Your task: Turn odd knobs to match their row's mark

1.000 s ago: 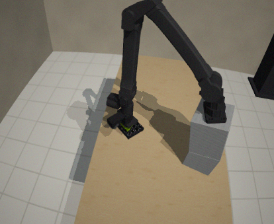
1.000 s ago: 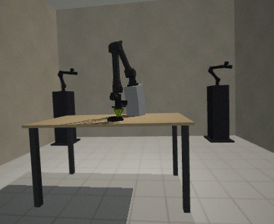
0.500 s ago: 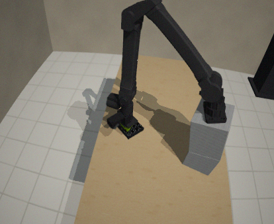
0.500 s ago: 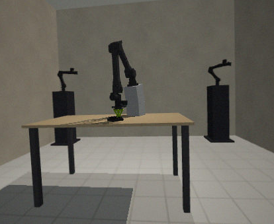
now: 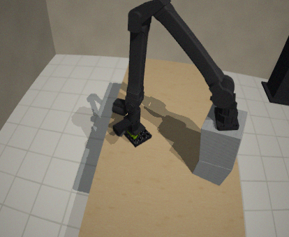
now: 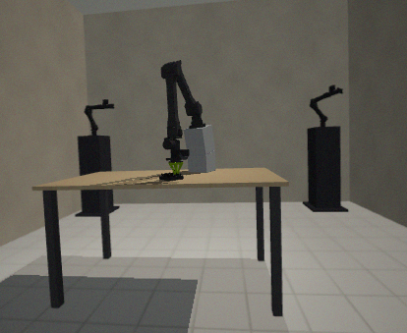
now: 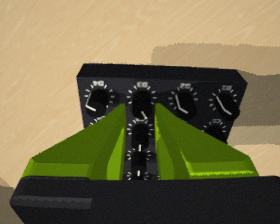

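Observation:
The black knob box stands on the table, front edge at the top of the wrist view. My gripper points down at it, its green fingers parted in a narrow gap over column 3, nothing visibly clamped. In the wrist view, knobs D4, D3, D2 and D1 show. D3's line is toward the rear; D4's is at the lower left. Knob C3 lies between the fingers in view. The fingers hide most of columns 1, 2 and 4 behind row D.
The arm's grey base block stands on the wooden table, across from the box. The box is near the table's long edge. Black pedestals stand off the table. Arm shadows cross the table.

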Available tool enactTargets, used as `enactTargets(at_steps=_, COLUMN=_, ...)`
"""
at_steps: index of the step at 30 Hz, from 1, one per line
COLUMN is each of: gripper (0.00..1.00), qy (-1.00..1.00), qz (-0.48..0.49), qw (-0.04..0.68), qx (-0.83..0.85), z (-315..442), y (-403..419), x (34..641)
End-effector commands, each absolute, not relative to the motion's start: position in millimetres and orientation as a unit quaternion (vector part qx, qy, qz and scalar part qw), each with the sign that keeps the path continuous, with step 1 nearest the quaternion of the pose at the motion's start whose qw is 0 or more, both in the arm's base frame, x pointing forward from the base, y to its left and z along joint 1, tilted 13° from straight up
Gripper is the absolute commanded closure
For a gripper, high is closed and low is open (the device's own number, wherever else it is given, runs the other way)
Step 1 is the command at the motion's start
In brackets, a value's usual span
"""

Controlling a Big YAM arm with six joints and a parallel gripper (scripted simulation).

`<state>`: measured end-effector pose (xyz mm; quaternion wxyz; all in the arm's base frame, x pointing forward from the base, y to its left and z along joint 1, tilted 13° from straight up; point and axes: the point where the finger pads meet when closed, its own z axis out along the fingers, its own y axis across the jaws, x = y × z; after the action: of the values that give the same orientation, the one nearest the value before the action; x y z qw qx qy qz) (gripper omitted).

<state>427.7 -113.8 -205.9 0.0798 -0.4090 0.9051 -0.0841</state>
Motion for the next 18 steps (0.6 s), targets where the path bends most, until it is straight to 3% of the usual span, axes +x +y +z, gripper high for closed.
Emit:
enactTargets(at_steps=1, gripper=0.81, qy=0.905, qz=-0.082, qw=0.081, qx=-0.41, z=-211.2, y=-113.5, x=428.1)
enactTargets(at_steps=11, gripper=0.81, qy=0.905, qz=-0.082, qw=0.081, qx=-0.41, z=-211.2, y=-113.5, x=428.1)
enactTargets(at_steps=12, gripper=0.92, qy=0.905, qz=-0.082, qw=0.081, qx=-0.41, z=-211.2, y=-113.5, x=428.1)
enactTargets(at_steps=18, gripper=0.92, qy=0.905, qz=-0.082, qw=0.08, qx=-0.41, z=-211.3, y=-113.4, x=427.7)
